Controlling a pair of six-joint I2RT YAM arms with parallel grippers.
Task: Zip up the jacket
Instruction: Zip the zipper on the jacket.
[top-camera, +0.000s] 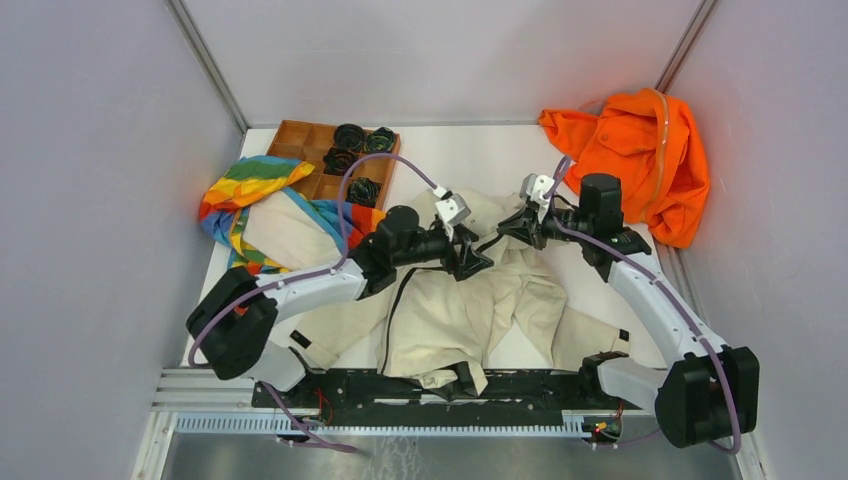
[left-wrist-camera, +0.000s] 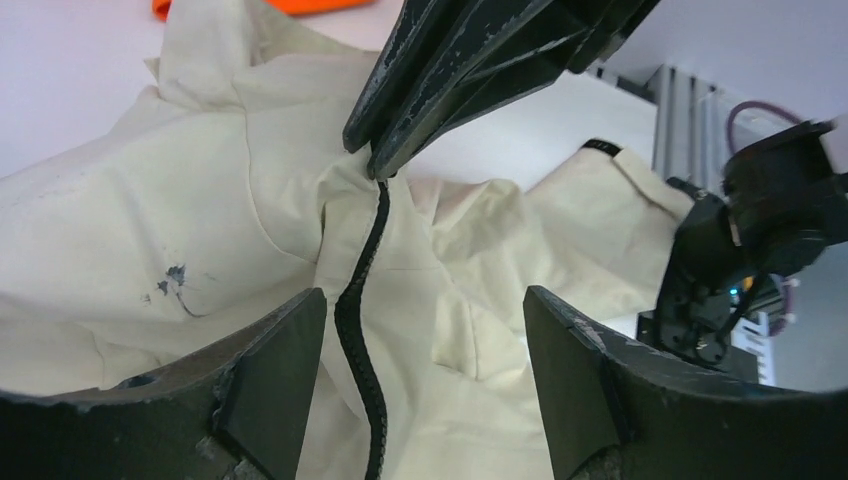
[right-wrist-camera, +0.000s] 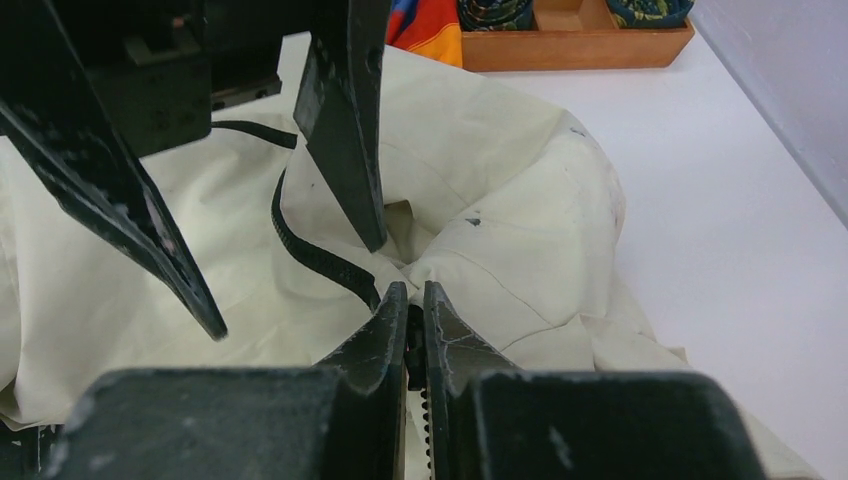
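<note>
My right gripper (right-wrist-camera: 412, 325): clenched on the zipper (right-wrist-camera: 320, 260), lower centre. My left gripper (left-wrist-camera: 422, 300): released, jaws astride the zipper. Jacket (top-camera: 460, 300): crumpled, mid-frame from above. Progress: seemingly early; zipped length, I cannot tell.

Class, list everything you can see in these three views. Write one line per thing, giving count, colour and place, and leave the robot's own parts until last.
jacket: one, cream, crumpled across the middle of the table
zipper: one, dark, running up the jacket front
orange garment: one, bright orange, far right corner
rainbow-striped cloth: one, multicoloured, left side, next to the tray
wooden tray: one, brown, far left, divided into compartments
rolled dark items: four, blackish, in the tray's compartments
table: one, white, under everything
left gripper: one, black, open, a finger on each side of the zipper
right gripper: one, black, shut on the jacket at the zipper's end
</note>
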